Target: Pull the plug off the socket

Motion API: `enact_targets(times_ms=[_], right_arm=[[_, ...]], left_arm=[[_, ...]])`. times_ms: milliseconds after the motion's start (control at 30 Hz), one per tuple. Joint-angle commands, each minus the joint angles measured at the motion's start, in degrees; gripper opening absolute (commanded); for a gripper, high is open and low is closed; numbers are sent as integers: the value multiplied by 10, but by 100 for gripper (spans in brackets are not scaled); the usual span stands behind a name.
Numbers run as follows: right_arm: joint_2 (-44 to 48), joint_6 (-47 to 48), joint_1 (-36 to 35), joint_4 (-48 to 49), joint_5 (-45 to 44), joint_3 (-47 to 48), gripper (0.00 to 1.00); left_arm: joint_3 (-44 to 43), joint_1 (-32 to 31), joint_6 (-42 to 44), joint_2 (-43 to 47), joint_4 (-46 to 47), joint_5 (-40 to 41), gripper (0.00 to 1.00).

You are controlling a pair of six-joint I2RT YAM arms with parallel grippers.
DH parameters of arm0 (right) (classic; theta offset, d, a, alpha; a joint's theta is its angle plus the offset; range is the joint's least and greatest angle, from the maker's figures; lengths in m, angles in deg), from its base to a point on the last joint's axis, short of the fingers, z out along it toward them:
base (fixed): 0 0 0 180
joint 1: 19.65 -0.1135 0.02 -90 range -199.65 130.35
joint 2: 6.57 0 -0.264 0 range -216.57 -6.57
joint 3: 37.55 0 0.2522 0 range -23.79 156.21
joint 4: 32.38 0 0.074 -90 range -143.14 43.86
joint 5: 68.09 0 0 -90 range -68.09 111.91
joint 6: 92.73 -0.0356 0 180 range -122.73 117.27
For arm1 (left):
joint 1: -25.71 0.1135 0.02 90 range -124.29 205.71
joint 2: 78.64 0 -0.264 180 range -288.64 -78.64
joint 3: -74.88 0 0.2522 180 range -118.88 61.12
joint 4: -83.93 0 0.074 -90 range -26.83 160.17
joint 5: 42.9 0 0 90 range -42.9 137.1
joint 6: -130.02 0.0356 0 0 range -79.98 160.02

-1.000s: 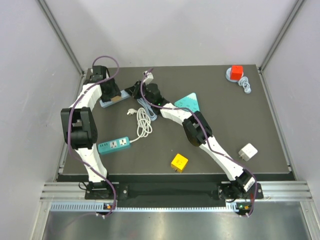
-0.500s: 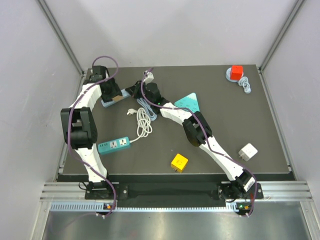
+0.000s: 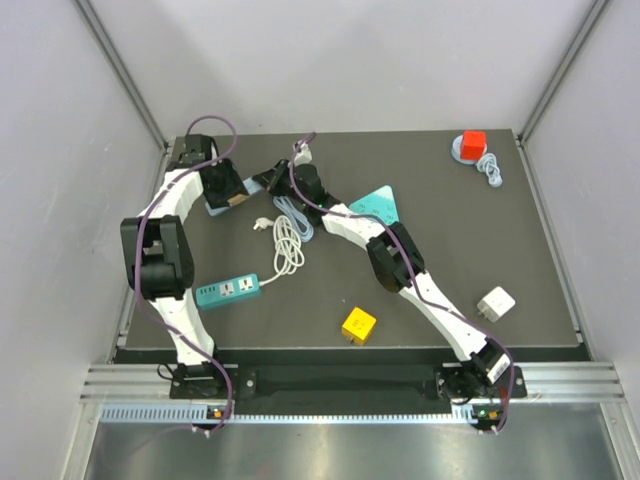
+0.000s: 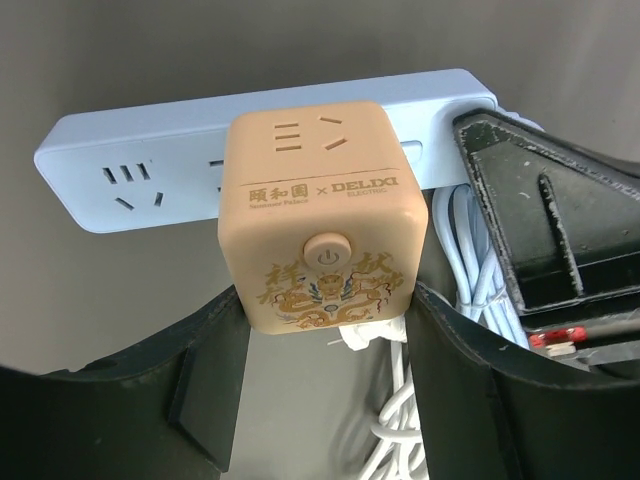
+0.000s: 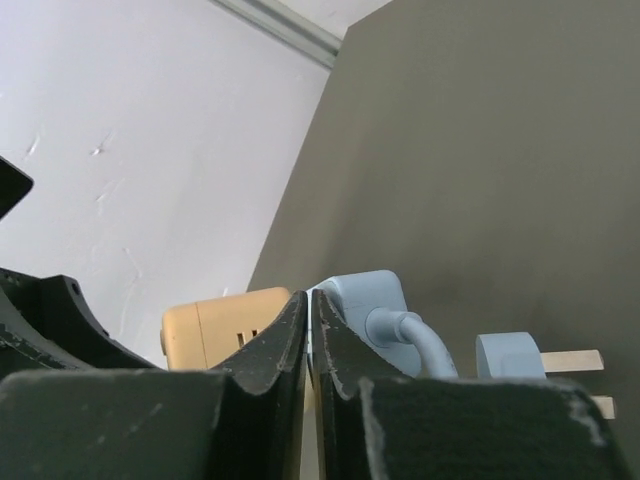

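**A:** Does anything near you on the worktop (image 3: 450, 240) matter here?

**B:** No. The teal strip (image 3: 228, 290) and, beyond it, the coiled white cable (image 3: 287, 243) lie untouched. Your work is at the far left.

**A:** What has changed in the last second?

**B:** Very little. Your left gripper (image 4: 330, 310) has nudged a touch right with the cube plug (image 4: 322, 215), and your right gripper (image 5: 309, 310) has crept slightly farther. The left jaws are clamped on the cube's sides. The right jaws are pinched together on nothing, set at the cord end of the pale blue power strip (image 4: 150, 160).

**A:** So is it out?

**B:** Not yet. The cube still sits flush in the strip's socket, so I judge your pull hasn't bitten. Pull squarely away from the strip's face while your right arm steadies the strip.
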Motion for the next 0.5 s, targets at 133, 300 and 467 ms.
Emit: enact_targets(times_ms=[133, 300, 467], right_arm=[[41, 9, 2, 74, 87, -76, 23], [125, 35, 8, 147, 140, -174, 39], [146, -16, 11, 214, 152, -253, 46]], left_arm=[[-20, -13, 8, 61, -4, -42, 0], [-44, -12, 13, 57, -15, -30, 0], [-60, -13, 12, 61, -19, -21, 0]])
